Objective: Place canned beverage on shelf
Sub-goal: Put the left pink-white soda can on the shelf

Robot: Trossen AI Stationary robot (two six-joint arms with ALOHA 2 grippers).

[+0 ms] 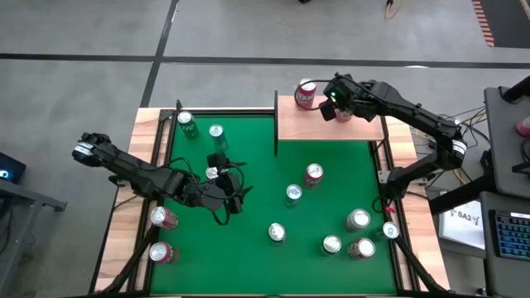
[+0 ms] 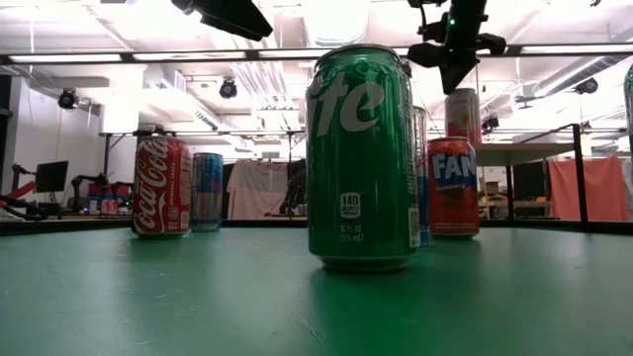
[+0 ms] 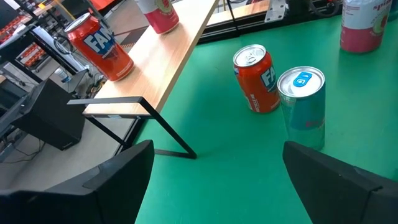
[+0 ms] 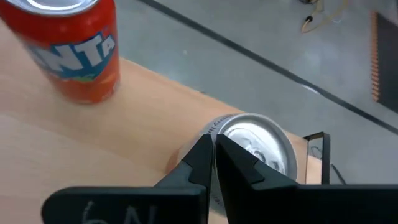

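Observation:
The shelf (image 1: 327,124), a light-wood board on thin black posts, stands at the table's far edge. A red Fanta can (image 1: 305,93) and a pink can (image 1: 342,112) stand upright on it. My right gripper (image 4: 212,142) is shut and slants down, its tips at the rim of the pink can's silver top (image 4: 256,144). In the low view it hangs just over that can (image 2: 463,114). My left gripper (image 3: 211,180) is open above the green table's left middle (image 1: 234,199), holding nothing and facing the shelf. My right gripper's shut fingertips (image 4: 202,149) stand at the rim of the pink can's top (image 4: 224,134), coming from above at a slant. I cannot tell whether they touch it. The can stands upright on the shelf board.
Several cans stand on the green table: an orange Fanta can (image 3: 256,78) and a blue one (image 3: 303,102) ahead of my left gripper, more at the near right (image 1: 358,219), and two green ones at the far left (image 1: 187,124). Two red cans (image 1: 163,217) stand at the green table's left edge.

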